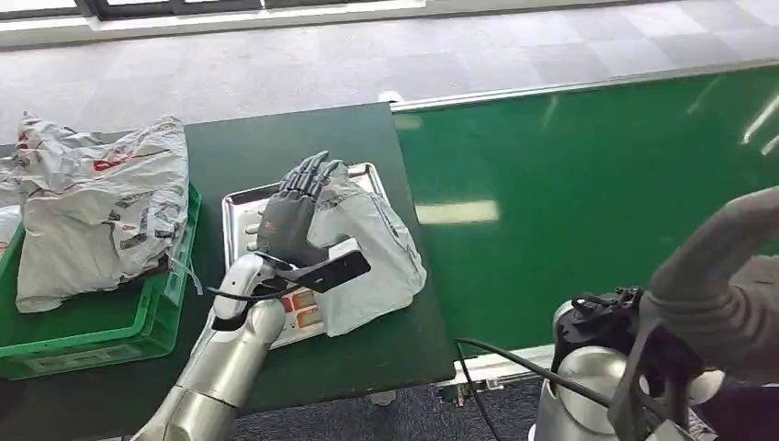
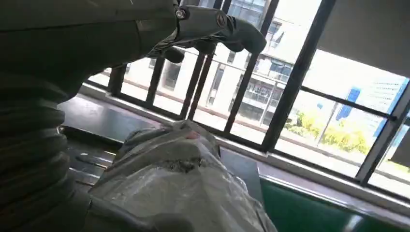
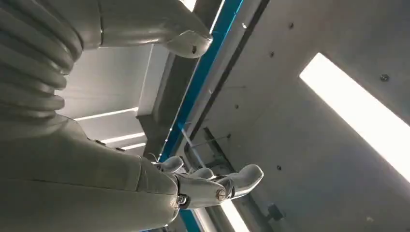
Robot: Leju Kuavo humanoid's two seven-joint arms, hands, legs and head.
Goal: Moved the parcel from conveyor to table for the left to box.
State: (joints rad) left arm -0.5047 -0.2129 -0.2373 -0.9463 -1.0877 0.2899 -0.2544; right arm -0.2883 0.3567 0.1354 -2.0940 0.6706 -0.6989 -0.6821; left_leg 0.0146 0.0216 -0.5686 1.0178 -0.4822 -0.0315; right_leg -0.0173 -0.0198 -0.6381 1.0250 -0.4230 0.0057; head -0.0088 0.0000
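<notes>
Broadly, the green conveyor [image 1: 588, 202] takes up the right half of the head view, its belt bare where it shows; against its left edge stands the dark table [image 1: 276, 147], and at the table's far left a green crate [image 1: 110, 326] holds a heap of crumpled grey parcels [image 1: 92, 207]; on the table, near the belt side, lies a metal tray [image 1: 241, 207], and the parcel [image 1: 367, 243], a grey poly bag, rests on that tray, its long axis running from the far end of the tray toward the robot and slightly belt-ward, its near end spilling over the tray's edge onto the table.

Judged from how things lie, the transfer off the belt is done and the boxing step is next. The left hand [image 1: 294, 211] is plainly the nearer one; it is held back-up above the tray and the parcel's left side, fingers straight and pointing away from the robot, palm facing down; it is spread flat and grips nothing, and the left wrist view shows the bag's wrinkled plastic bulging close beside the thumb [image 2: 232, 31]. The crate lies on the opposite side of the hand from the parcel.

The right hand [image 3: 203, 186] is raised well clear, pointed at the ceiling, fingers loosely apart and empty.
</notes>
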